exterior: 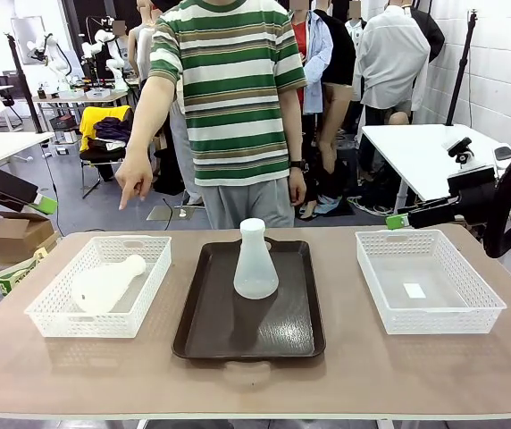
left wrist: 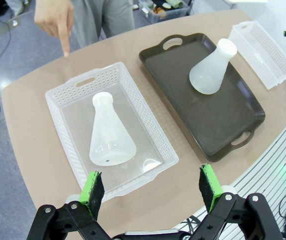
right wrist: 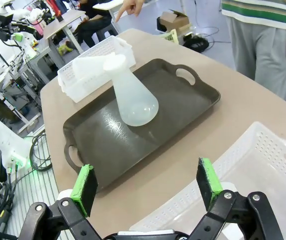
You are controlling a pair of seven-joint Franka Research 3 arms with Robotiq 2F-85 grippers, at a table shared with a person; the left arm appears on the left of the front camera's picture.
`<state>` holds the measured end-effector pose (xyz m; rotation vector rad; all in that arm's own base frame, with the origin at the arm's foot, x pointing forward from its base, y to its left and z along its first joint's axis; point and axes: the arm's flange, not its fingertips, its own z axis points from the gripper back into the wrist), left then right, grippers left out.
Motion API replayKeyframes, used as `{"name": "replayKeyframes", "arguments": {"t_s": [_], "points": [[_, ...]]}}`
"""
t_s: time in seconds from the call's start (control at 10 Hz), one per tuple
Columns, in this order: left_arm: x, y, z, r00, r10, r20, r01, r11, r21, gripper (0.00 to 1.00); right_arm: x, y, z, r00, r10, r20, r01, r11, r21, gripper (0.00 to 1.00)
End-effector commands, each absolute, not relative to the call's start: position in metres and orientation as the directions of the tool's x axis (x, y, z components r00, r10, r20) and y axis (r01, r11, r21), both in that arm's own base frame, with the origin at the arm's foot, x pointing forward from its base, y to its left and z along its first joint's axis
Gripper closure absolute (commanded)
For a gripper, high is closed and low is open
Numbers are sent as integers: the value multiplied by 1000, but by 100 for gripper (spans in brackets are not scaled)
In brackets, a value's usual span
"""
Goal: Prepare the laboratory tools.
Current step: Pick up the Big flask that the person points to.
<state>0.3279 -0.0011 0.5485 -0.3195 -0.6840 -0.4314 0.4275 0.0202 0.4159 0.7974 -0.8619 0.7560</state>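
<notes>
One frosted conical flask (exterior: 255, 261) (left wrist: 213, 70) (right wrist: 132, 95) stands upright on the dark brown tray (exterior: 211, 331) (left wrist: 233, 120) (right wrist: 98, 140) at the table's middle. A second flask (exterior: 105, 282) (left wrist: 108, 132) lies on its side in the left white mesh basket (exterior: 54, 313) (left wrist: 148, 145) (right wrist: 83, 75). The person's hand (exterior: 135, 183) (left wrist: 58, 22) points a finger down toward that basket. My left gripper (left wrist: 153, 192) hovers open above the basket's near edge. My right gripper (right wrist: 148, 187) hangs open above the right basket. Nothing sits between either pair of fingers.
The right white mesh basket (exterior: 434, 313) (left wrist: 263, 50) (right wrist: 263, 165) holds only a small white label. The person in a striped shirt (exterior: 233, 89) stands at the far edge. Bare tabletop (exterior: 255, 384) runs along the near side.
</notes>
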Motion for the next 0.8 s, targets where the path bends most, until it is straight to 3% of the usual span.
{"name": "replayKeyframes", "arguments": {"t_s": [0.0,0.7], "points": [[328,3,547,689,-294,663,494,859,-133,0,426,22,415,442,243,863,-826,486,286,0],[328,3,547,689,-294,663,494,859,-133,0,426,22,415,442,243,863,-826,486,286,0]]}}
